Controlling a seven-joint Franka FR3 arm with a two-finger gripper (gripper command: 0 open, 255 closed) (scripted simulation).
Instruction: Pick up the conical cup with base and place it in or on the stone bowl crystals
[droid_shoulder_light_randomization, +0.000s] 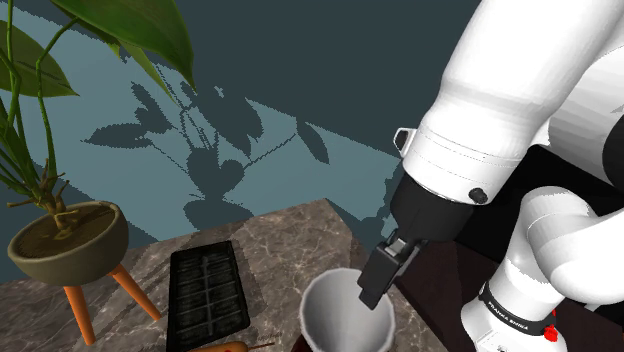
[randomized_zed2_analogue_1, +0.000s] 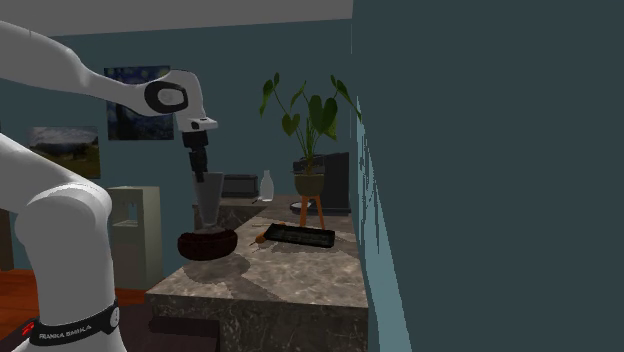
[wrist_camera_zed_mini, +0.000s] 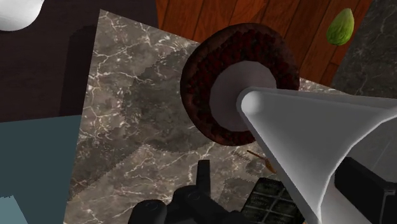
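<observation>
A pale grey conical cup (wrist_camera_zed_mini: 299, 127) stands upright with its white base (wrist_camera_zed_mini: 232, 95) inside the dark reddish-brown bowl (wrist_camera_zed_mini: 203, 70) at a corner of the marble counter. In the second exterior view the cup (randomized_zed2_analogue_1: 209, 200) rises out of the bowl (randomized_zed2_analogue_1: 207, 243). My black gripper (wrist_camera_zed_mini: 286, 181) is at the cup's rim, open. One finger (wrist_camera_zed_mini: 202, 175) stands clear of the cup wall and the other (wrist_camera_zed_mini: 369, 184) lies on its far side. The shoulder view shows the gripper (droid_shoulder_light_randomization: 378, 272) reaching onto the rim of the cup (droid_shoulder_light_randomization: 340, 310).
A black celled tray (droid_shoulder_light_randomization: 207, 290) lies on the marble counter (droid_shoulder_light_randomization: 290, 230) beside the cup, with an orange stick-like thing (droid_shoulder_light_randomization: 220, 347) in front. A potted plant (droid_shoulder_light_randomization: 68, 240) stands on wooden legs behind. A bottle (randomized_zed2_analogue_1: 266, 185) is further back. The counter edge drops to wood floor (wrist_camera_zed_mini: 254, 16).
</observation>
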